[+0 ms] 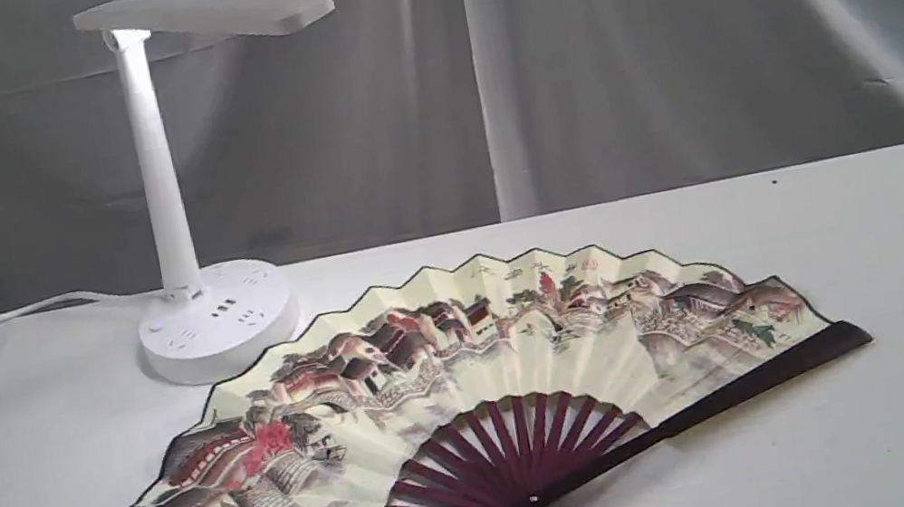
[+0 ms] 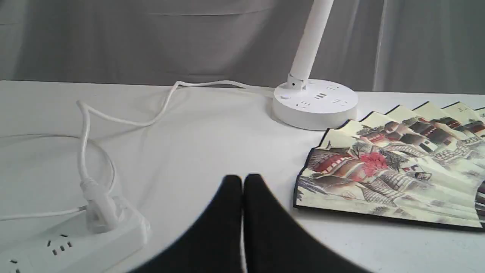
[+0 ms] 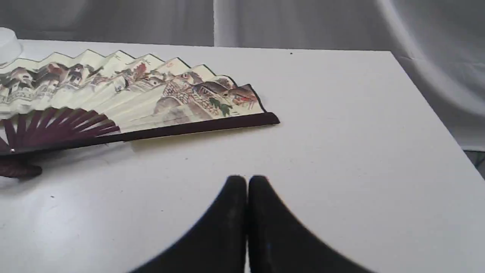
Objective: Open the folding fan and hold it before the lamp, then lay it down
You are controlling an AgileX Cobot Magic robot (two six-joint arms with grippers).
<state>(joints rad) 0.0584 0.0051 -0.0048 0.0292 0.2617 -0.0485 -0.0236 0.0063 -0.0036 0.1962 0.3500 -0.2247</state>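
Your left gripper point(image 2: 242, 178) was closed, its two black jaws pressed together with nothing between them, poised over the table point(image 2: 212, 144). Your right gripper point(image 3: 247, 178) was the same: jaws tip to tip, empty, over bare white surface.

The folding fan point(image 1: 473, 378) lay fully spread and flat on the table, painted side up, between the two grippers and touched by neither. From the left gripper, its black-edged end pleat lay near, ahead and toward the other arm. From the right gripper, the dark maroon guard lay ahead and toward the left arm, clearly apart from the tips.

The lamp point(image 1: 168, 200) stood upright beyond the fan on the left gripper's side. Its round base sat just beside the fan's zigzag edge; you could not tell whether they touched. Its white cord point(image 2: 125, 121) looped across the table on the outer side of the left gripper to a plug point(image 2: 98, 208) seated in a white power strip point(image 2: 75, 242) close beside that gripper.

The table was white and matte, faintly creased near the left gripper and dotted with a few dark specks near the right one. A grey curtain point(image 1: 611, 52) hung in soft folds behind it.
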